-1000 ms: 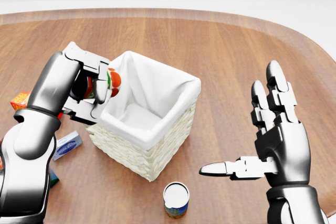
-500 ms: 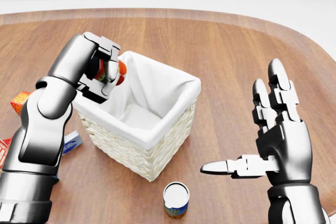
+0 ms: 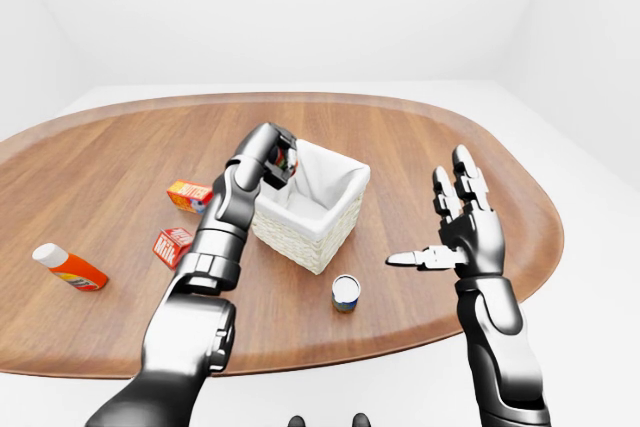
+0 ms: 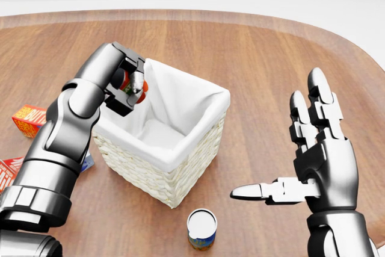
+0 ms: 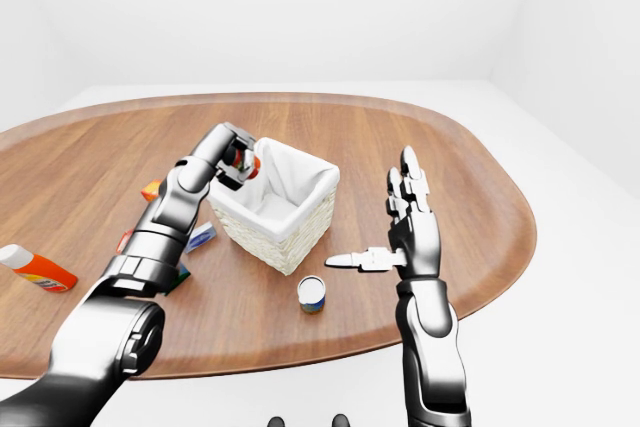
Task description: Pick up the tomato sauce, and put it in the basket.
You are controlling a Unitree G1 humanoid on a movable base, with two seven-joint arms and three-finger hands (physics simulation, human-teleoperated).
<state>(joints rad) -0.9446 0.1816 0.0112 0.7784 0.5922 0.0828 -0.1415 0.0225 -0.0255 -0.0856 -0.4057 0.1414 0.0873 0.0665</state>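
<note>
Over basket [image 4: 198, 142] rim | left hand [image 4: 123, 82] grips tomato sauce [image 4: 133, 86] | long axis tilted

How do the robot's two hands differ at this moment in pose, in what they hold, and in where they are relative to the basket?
The left hand is curled shut on the tomato sauce; the right hand is spread open and holds nothing. The left hand hangs at the basket rim's upper-left corner in the head view; the right hand hovers well off to the basket's right, over bare table. Both are the same grey five-finger build.
</note>
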